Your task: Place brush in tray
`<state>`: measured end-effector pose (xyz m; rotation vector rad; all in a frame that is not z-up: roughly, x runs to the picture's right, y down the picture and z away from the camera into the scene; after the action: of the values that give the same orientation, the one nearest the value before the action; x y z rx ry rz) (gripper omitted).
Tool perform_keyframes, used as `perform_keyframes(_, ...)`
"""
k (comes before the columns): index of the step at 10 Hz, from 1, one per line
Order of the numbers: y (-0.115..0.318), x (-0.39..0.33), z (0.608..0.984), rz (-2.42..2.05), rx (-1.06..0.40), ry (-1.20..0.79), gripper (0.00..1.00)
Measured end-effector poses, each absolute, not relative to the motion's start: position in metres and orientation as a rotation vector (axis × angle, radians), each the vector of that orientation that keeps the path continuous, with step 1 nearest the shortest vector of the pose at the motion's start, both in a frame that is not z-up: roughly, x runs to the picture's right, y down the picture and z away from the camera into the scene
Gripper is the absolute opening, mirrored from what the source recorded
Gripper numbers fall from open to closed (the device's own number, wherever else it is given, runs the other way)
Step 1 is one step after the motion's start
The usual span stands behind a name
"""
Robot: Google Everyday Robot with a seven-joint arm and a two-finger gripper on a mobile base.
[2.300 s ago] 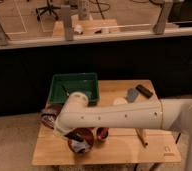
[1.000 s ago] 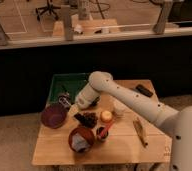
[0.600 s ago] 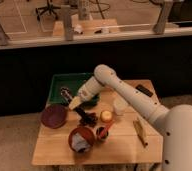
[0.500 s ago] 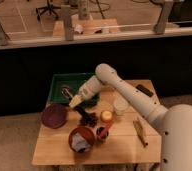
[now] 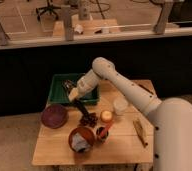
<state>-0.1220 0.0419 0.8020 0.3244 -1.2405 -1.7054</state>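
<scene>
brush [image 5: 69, 86]: a thin dark handle shows at the tip of the gripper [image 5: 72, 93], slanting down and to the right from it past the tray's front edge. its pale head cannot be made out. the gripper sits at the tray's near right wall, above the front edge, and seems closed on the brush, though the fingers themselves are hard to read. the white arm [image 5: 124, 85] runs from the gripper up to a rounded joint behind it and then down to the right, ending in the robot's broad white body at the lower right corner.

the tray is dark green and lies to the left of and behind the gripper, on the back left part of the wooden table [image 5: 54, 147]. directly below the gripper, the brush's dark handle leans down toward a small dark clump [image 5: 88, 119] on the table. left of and below the gripper sits a round purple dish [image 5: 54, 115]. nearer the front, below the gripper, stands a brown-red bowl [image 5: 82, 138] with something pale inside it. to the right of the gripper and lower are a small orange-topped thing [image 5: 106, 116] and a pale cup [image 5: 120, 105]. further right, near the table's edge, lies a tan wooden piece [image 5: 139, 131].
</scene>
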Motion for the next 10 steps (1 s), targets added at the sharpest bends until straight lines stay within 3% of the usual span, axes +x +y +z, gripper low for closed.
perform_keyframes(6, -0.005, -0.129, 0.861, -1.616, 0.248, -1.22, 0.11)
perform_keyframes(10, -0.011, -0.139, 0.874, -1.578, 0.214, -1.216, 0.11)
